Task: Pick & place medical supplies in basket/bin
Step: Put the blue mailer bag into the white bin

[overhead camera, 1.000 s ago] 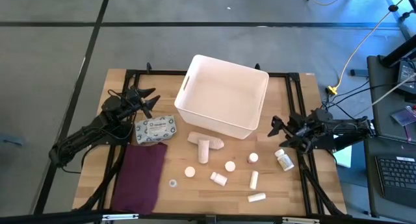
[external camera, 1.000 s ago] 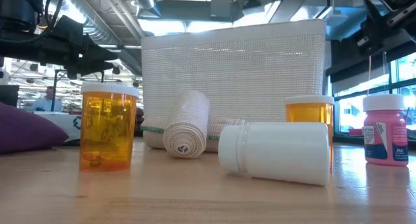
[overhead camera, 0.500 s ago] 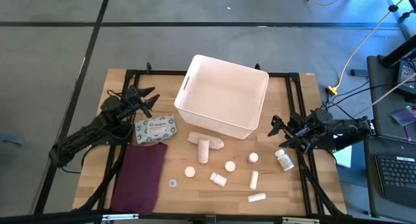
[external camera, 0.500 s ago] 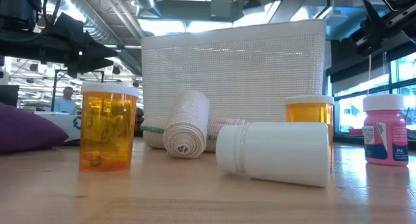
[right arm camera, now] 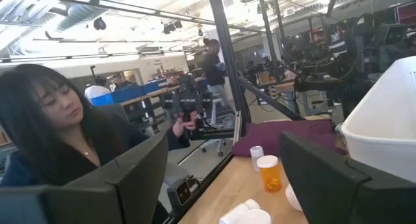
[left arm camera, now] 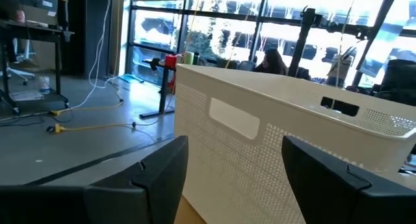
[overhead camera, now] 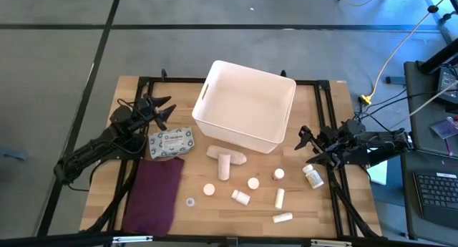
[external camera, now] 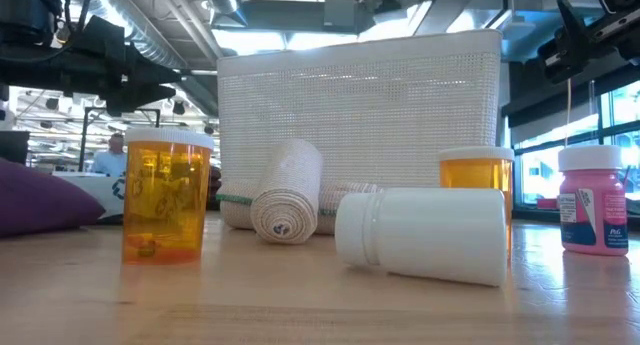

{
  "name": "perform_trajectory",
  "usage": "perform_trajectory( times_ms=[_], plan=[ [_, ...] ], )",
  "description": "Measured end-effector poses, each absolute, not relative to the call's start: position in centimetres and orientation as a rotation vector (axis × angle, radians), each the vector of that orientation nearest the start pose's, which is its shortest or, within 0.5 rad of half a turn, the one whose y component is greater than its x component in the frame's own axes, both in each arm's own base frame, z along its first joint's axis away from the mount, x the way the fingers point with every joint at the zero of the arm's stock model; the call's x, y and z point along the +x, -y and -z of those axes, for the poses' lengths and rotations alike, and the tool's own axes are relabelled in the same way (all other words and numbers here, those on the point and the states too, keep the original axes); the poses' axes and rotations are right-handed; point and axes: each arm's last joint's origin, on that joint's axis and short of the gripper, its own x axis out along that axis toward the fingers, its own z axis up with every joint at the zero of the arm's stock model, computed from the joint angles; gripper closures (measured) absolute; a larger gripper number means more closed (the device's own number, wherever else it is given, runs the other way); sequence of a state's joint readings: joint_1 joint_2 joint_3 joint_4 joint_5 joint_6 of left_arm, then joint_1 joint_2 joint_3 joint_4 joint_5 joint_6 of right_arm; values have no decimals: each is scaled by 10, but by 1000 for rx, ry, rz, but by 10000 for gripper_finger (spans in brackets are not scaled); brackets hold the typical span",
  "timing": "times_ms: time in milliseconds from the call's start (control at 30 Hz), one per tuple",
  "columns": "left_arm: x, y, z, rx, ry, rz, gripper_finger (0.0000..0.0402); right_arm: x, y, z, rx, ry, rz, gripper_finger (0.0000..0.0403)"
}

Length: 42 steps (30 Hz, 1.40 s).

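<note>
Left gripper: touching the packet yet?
Apart. The high view shows bare table between the left gripper and the packet; its jaws stand open, empty.

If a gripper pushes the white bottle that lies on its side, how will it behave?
The white bottle lies on its round side, so it would probably roll across the table. Its smooth plastic looks slippery to pinch. It seems stiff and likely light.

Matt white plastic tub (overhead camera: pixel 247 107); wood table (overhead camera: pixel 325 204); maroon cloth (overhead camera: pixel 154 193).
</note>
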<state>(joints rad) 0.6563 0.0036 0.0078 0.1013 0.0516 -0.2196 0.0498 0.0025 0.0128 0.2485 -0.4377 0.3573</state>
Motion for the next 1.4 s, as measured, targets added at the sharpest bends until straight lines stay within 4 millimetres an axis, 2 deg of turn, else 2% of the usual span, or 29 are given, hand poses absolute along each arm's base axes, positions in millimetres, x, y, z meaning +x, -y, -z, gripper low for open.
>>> perform_trajectory(
  times_ms=[367, 767, 933, 1100, 1267, 1400],
  plan=[
    [81, -51, -176, -154, 127, -319, 72, 91, -17, -190, 226, 178, -516, 108],
    [81, -51, -175, -233, 129, -307, 64, 91, -17, -190, 223, 179, -516, 108],
    [81, -51, -178, -340, 174, -303, 64, 91, -17, -190, 223, 179, -515, 108],
    [78, -44, -201, -265, 208, -213, 64, 91, -17, -190, 197, 186, -513, 108],
    [72, -37, -230, -126, 254, -209, 64, 91, -17, -189, 174, 185, -508, 108],
    [70, -32, -247, -31, 208, -230, 64, 91, -17, -188, 179, 167, -506, 108]
  ],
)
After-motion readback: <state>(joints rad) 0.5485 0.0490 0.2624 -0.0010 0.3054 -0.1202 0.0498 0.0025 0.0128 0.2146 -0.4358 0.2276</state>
